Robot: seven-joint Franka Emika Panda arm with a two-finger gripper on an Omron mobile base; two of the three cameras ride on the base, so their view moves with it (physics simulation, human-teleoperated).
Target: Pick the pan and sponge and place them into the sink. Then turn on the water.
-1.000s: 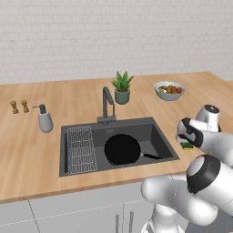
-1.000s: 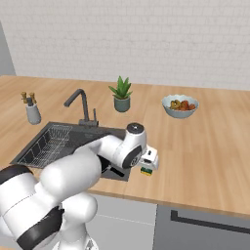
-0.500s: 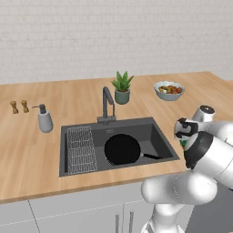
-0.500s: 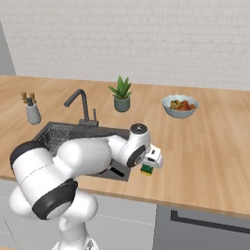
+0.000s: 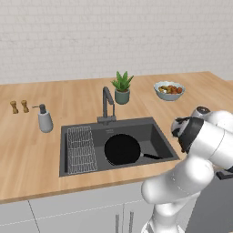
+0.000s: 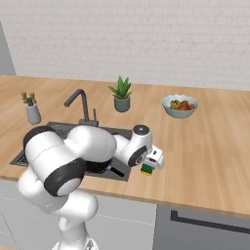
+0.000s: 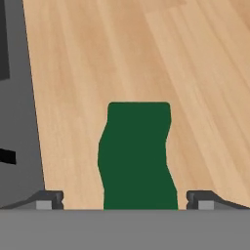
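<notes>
Pan (image 5: 122, 149) already in the sink (image 5: 157, 129); sponge (image 7: 137, 155) on the counter (image 7: 146, 53) just right of the sink. Gripper (image 7: 125, 199) fully open, empty, straddling the sponge. Best lowered straight, centred, then closed gently across the narrow waist
</notes>
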